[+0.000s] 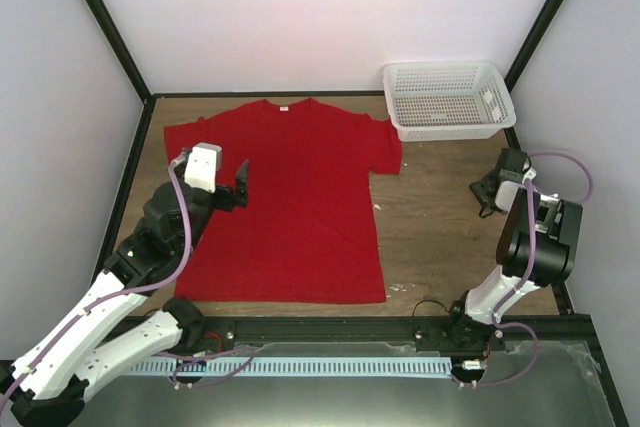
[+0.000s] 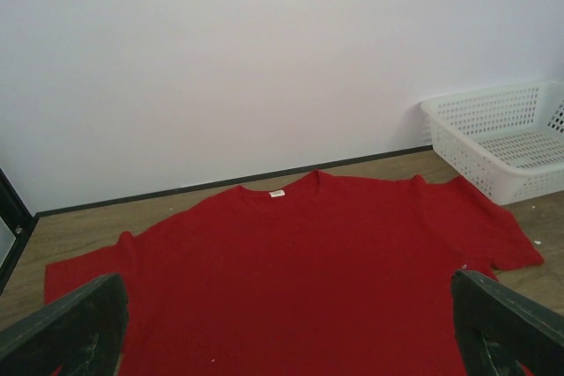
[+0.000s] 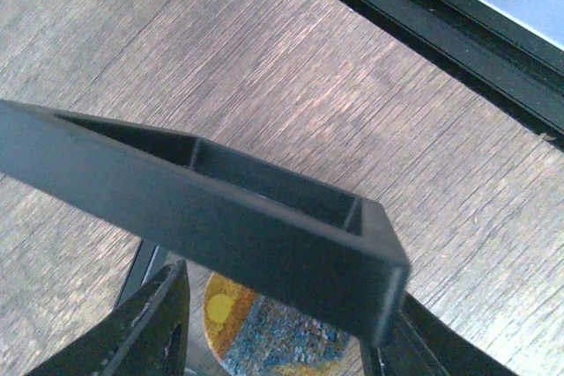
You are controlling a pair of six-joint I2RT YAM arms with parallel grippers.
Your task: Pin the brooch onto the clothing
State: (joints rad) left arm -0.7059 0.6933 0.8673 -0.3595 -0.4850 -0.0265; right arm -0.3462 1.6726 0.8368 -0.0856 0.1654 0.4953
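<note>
The tiny round multicoloured brooch (image 3: 264, 342) looks light, rigid and slippery, so pinch its rim; the right claw (image 3: 284, 328) straddles it, grip unclear; the left claw (image 2: 286, 332) gapes wide.

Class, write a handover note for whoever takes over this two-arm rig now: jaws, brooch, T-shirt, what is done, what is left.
Left gripper: jaws open, empty, over the flat red short-sleeved T-shirt.
Right gripper: jaws either side of the small round multicoloured brooch, partly hidden by a black angular frame, on the wooden table right of the shirt; grip not confirmed.
Done: shirt spread flat.
To do: lift brooch, carry over, pin it.
</note>
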